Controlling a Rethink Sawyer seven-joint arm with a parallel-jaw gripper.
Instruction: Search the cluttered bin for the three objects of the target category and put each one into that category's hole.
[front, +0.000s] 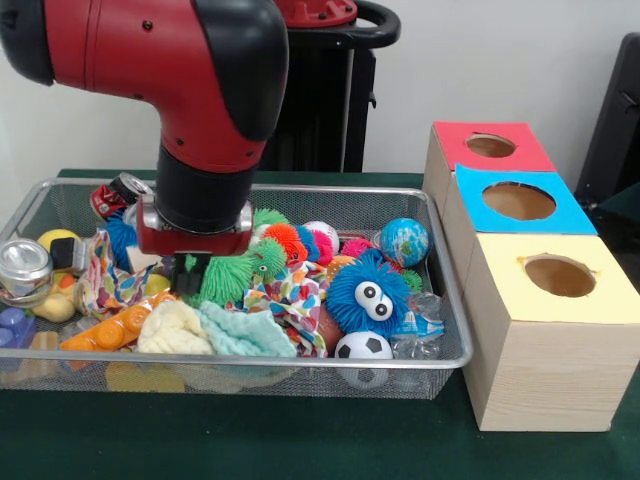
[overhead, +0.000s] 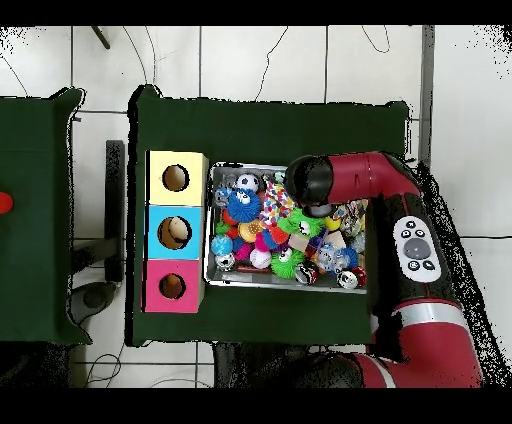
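The wire mesh bin (front: 330, 192) is packed with toys, cloths and cans. My gripper (front: 192, 272) is lowered into the left half of the bin, against a green fuzzy ball (front: 232, 276). What lies under it is hidden. A blue fuzzy ball with eyes (front: 368, 292), a soccer ball (front: 362, 346), a globe ball (front: 404, 241) and an orange fuzzy ball (front: 284, 238) sit to its right. Three wooden boxes stand right of the bin, with a red-topped hole (front: 490, 146), a blue-topped hole (front: 518, 201) and a yellow-topped hole (front: 560, 276). From overhead, the arm (overhead: 312, 180) covers the gripper.
A silver can (front: 22, 268) and a red can (front: 116, 194) lie at the bin's left. A pale yellow cloth (front: 172, 328), a teal cloth (front: 246, 332) and an orange toy brick (front: 112, 330) line the front edge. In the overhead view the boxes (overhead: 174, 232) adjoin the bin (overhead: 260, 283).
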